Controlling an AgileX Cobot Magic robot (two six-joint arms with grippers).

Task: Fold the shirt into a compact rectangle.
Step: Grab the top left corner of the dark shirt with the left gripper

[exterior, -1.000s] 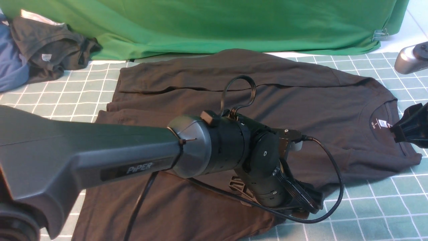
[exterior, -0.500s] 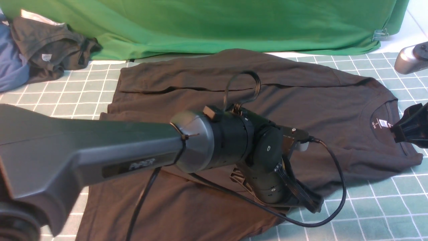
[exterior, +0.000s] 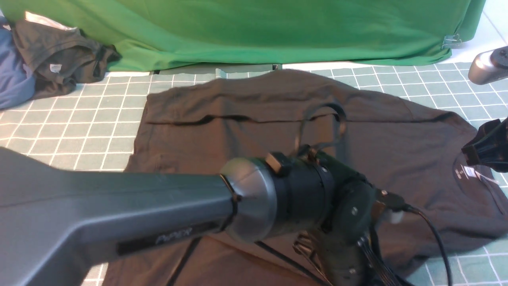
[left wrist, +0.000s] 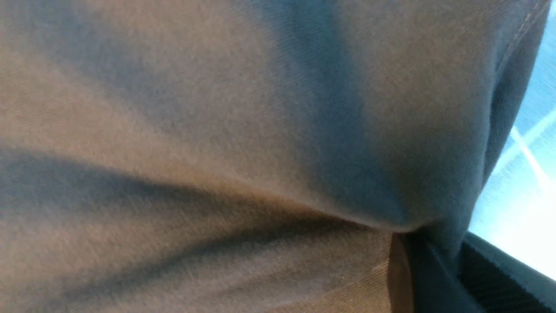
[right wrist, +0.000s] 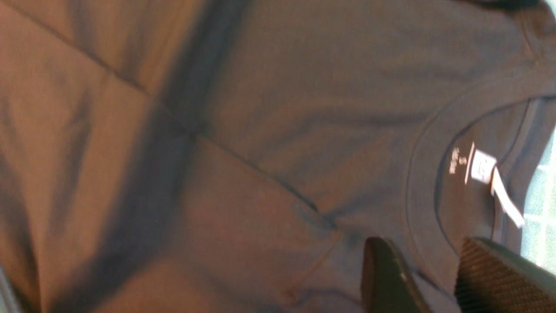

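The black shirt [exterior: 254, 119] lies spread on the checked mat, with its collar and white neck label [exterior: 470, 171] at the right. My left arm [exterior: 301, 198] reaches across it, and its wrist hides the gripper at the shirt's near edge. In the left wrist view the left gripper [left wrist: 438, 278] is shut on a bunched fold of the shirt [left wrist: 217, 108]. My right gripper [exterior: 486, 149] hangs by the collar. In its wrist view the right gripper [right wrist: 428, 252] is open, its fingers [right wrist: 382, 269] apart over the neckline, near the label [right wrist: 482, 167].
A big green cloth [exterior: 278, 31] hangs along the back, with a metal clip [exterior: 450, 41] at its right end. A dark grey garment [exterior: 59, 55] and a blue cloth [exterior: 12, 79] are piled at the back left. The green checked mat [exterior: 79, 119] shows around the shirt.
My left gripper has shut on the shirt's near edge and moved nearer and to the right. The shirt has slid nearer, the label with it. My right gripper has hardly moved.
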